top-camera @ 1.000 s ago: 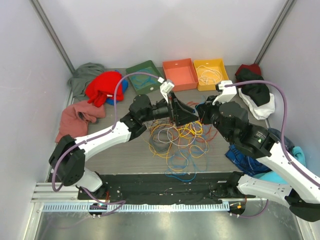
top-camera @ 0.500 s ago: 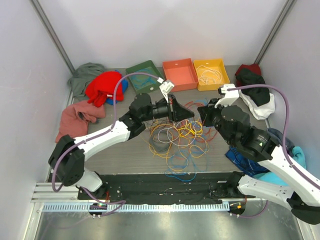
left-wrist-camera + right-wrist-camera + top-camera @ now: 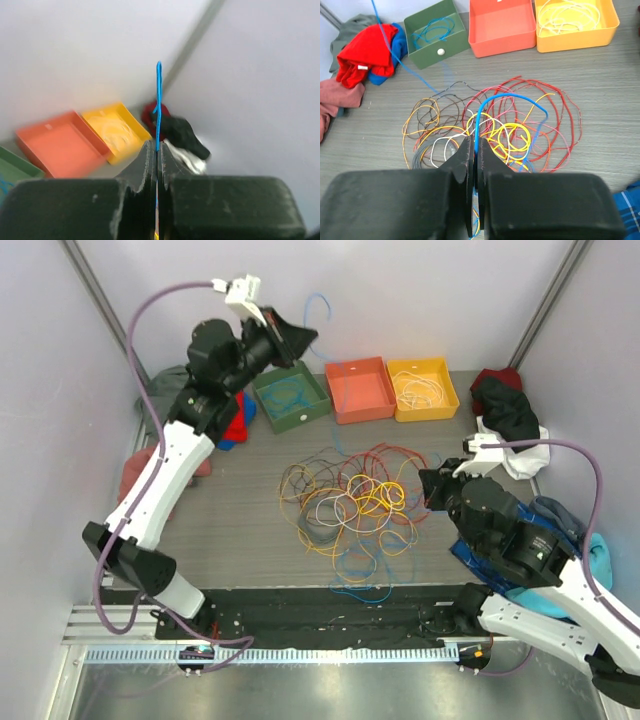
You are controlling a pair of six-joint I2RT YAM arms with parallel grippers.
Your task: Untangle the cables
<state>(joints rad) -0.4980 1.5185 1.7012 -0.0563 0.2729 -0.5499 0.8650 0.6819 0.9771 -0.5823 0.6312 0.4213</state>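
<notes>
Jaws of the left gripper [image 3: 156, 150] are pressed together on one blue cable [image 3: 158, 100], which is held high in the air near the back wall, above the back left of the tabletop [image 3: 240, 530]. Jaws of the right gripper [image 3: 474, 150] are likewise pressed together, well above the right edge of the tangle; one blue loop [image 3: 510, 94] runs up to their tips, but whether it is pinched cannot be told. Three heaps of clothes are carried on the grey tabletop: one at the left [image 3: 365, 55], one at the back right [image 3: 505, 405] and one at the near right [image 3: 596, 545]. Three trays are set in a row along the back: one green tray [image 3: 420, 59] with blue wire coiled inside, one orange tray [image 3: 500, 46] and one yellow tray [image 3: 575, 44] with pale wire inside. The cables [image 3: 512, 137] are left in one loose tangle at the middle of the tabletop, in yellow, orange, red, blue, white and brown.
</notes>
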